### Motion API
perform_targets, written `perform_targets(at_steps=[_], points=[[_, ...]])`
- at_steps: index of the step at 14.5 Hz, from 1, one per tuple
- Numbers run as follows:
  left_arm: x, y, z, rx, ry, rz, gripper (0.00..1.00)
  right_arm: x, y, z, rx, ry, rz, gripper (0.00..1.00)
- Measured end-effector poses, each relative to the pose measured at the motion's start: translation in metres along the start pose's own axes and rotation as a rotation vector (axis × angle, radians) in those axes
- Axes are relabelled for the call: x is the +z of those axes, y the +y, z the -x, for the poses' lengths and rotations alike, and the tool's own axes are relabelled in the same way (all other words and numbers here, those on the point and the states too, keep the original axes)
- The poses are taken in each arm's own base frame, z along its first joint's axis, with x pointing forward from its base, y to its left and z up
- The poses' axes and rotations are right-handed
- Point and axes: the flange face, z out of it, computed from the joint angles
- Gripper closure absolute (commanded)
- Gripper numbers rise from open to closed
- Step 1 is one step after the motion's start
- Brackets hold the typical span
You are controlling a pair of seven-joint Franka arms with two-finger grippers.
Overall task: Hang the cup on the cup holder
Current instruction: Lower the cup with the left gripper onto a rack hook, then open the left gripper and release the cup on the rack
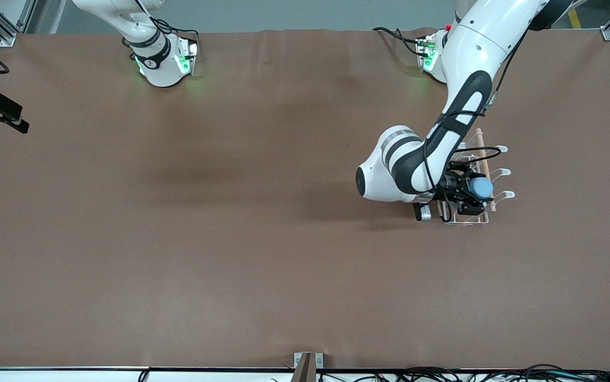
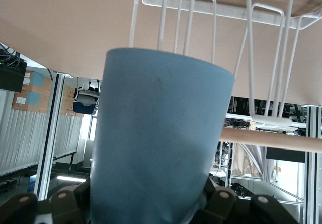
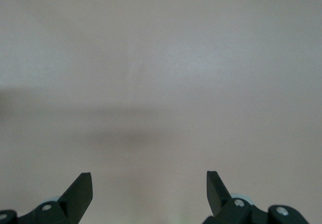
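The left tool [image 1: 469, 197] is clenched on the blue cup [image 1: 480, 187] and holds it over the cup holder [image 1: 482, 175], which stands on the tabletop [image 1: 230, 239] near the left arm's end. In the left wrist view the cup [image 2: 161, 138] sits close to the white wire pegs [image 2: 188, 22] and the wooden rod [image 2: 271, 137]. I think it should slide slowly so a peg goes inside, not bump the rod. The tabletop has lots of open room. The right tool [image 3: 149, 190] waits with fingers spread apart, holding nothing
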Motion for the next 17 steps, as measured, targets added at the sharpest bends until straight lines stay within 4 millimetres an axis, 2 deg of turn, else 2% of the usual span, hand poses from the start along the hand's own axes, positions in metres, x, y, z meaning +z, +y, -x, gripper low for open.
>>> perform_targets(at_steps=[5, 8, 13, 17], points=[[-0.001, -0.008, 0.007, -0.04, 0.013, 0.006, 0.0, 0.0, 0.0, 0.0, 0.0, 0.0, 0.0, 0.0], [-0.016, -0.023, 0.025, -0.086, 0.066, 0.028, 0.0, 0.0, 0.0, 0.0, 0.0, -0.001, 0.0, 0.0], [-0.05, -0.049, 0.08, -0.225, 0.217, 0.108, 0.0, 0.0, 0.0, 0.0, 0.001, -0.002, 0.0, 0.0], [-0.079, -0.062, 0.138, -0.491, 0.384, 0.26, 0.0, 0.001, 0.002, 0.001, 0.004, -0.009, -0.001, 0.0]])
